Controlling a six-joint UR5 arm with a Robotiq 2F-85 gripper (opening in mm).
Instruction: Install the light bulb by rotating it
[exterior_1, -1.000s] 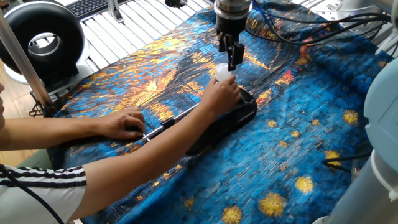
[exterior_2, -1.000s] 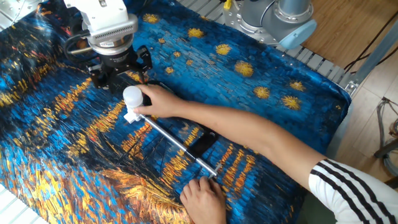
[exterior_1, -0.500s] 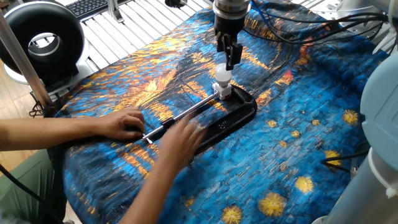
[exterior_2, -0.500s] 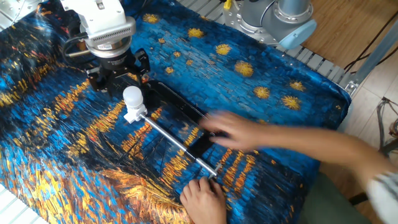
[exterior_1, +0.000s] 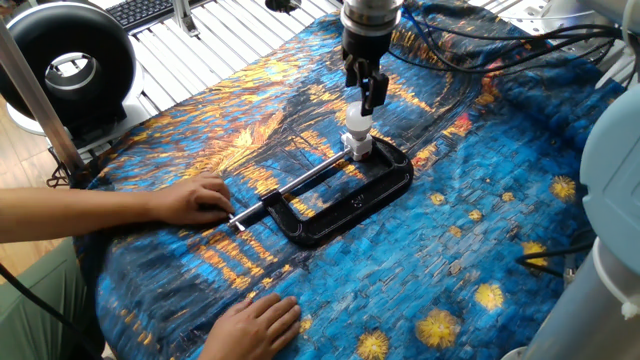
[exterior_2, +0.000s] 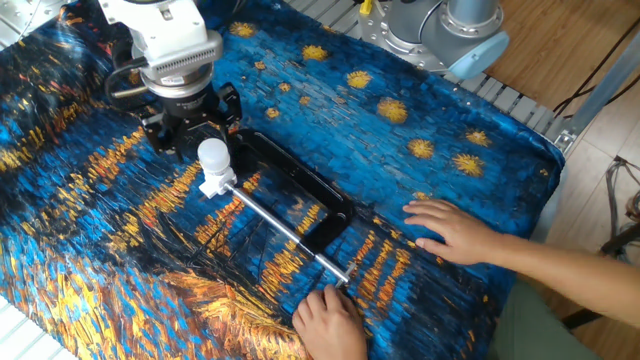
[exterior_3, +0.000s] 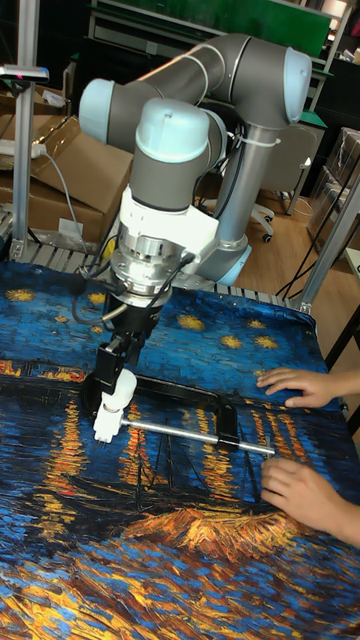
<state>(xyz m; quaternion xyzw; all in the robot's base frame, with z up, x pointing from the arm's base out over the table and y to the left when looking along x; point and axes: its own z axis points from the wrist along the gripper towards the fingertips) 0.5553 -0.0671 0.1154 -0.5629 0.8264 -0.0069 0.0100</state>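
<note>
The claw (exterior_1: 369, 97) hangs directly over the light bulb (exterior_1: 358, 121), fingers pointing down. The jaws are parted; in the fixed views the fingertips look level with the globe's top but contact is unclear. The bulb stands upright just below the claw on the small white socket block (exterior_1: 359, 148), which sits at the end of the black C-clamp (exterior_1: 345, 200) lying flat on the painted cloth (exterior_1: 480, 220). Progress, as a judgement: bulb looks seated in the socket, neck down, but how far it is threaded cannot be read; the rotating step probably is left, and the claw likely needs to come down around the globe first. The clamp's silver screw rod (exterior_2: 283, 228) runs away from the claw toward the person. One hand (exterior_1: 198, 197) holds the rod's handle end, well apart from the claw; the other hand (exterior_1: 255, 326) rests flat on the cloth, farther off, past the clamp. Room: open cloth on all sides of the claw, nothing tall close by, so wrist rotation looks unobstructed. Cables (exterior_1: 480, 40) lie behind the claw near the far table edge, possible snag when twisting. The ring light (exterior_1: 70, 65) sits well off to the side.
</note>
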